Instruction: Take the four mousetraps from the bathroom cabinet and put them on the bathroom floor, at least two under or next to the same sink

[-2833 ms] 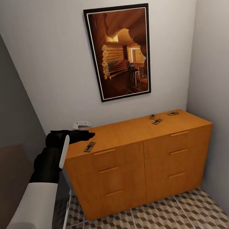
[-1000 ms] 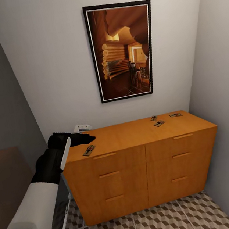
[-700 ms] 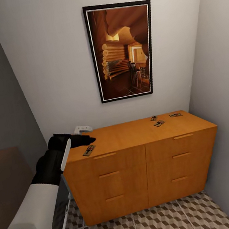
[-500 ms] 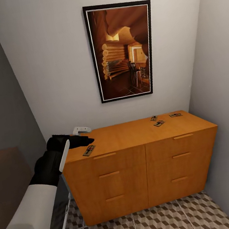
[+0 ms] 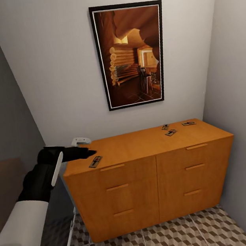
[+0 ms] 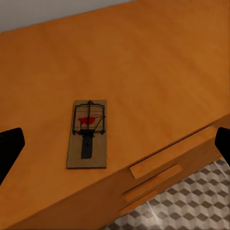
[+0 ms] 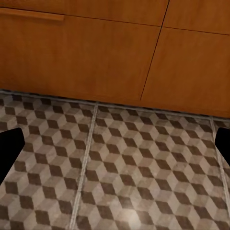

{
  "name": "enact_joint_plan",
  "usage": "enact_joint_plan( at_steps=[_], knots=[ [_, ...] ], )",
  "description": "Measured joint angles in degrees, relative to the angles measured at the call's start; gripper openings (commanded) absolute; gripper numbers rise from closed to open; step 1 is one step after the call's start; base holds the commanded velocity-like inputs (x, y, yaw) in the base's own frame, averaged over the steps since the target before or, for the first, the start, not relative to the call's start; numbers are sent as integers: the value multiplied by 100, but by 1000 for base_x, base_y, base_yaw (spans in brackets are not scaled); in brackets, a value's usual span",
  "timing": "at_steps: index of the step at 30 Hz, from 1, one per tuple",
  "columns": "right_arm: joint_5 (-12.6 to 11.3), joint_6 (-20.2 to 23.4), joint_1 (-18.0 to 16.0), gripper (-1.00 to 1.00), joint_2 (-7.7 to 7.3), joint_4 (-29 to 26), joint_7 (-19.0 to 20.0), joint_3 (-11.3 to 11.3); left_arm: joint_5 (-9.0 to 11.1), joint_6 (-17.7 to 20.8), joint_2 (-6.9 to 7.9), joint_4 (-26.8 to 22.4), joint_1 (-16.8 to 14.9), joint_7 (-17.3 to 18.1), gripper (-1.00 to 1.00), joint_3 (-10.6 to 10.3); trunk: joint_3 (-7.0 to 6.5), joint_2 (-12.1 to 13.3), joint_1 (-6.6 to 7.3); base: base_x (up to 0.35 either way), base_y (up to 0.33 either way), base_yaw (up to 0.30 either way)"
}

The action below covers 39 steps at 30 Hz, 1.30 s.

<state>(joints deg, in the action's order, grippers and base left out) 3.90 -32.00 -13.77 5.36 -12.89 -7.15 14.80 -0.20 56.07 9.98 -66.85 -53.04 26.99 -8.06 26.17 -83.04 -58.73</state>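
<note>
left arm (image 5: 36, 181): white forearm shell | black wrist, white stripe | black jaws

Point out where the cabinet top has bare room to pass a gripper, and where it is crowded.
Free: the wide middle of the cabinet top, between the lone mousetrap near the left gripper and the back-right cluster. Crowded: that back-right corner, with three mousetraps close together.
</note>
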Motion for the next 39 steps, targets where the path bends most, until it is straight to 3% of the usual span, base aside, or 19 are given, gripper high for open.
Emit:
enact_joint_plan(
  at_steps=[9,24,39],
  knots=[
    [0,1,2,100,5,0,0,0,3,-6,148,-14,0,154,100,0,0,0,0,0,0,0],
    [0,5,2,100,8,0,0,0,13,-323,133,48,0,177,100,-28,0,0,0,0,0,0],
    [0,17,1,100,57,0,94,-1,26,-363,125,127,0,181,100,-31,50,0,0,0,0,0]
  ],
)
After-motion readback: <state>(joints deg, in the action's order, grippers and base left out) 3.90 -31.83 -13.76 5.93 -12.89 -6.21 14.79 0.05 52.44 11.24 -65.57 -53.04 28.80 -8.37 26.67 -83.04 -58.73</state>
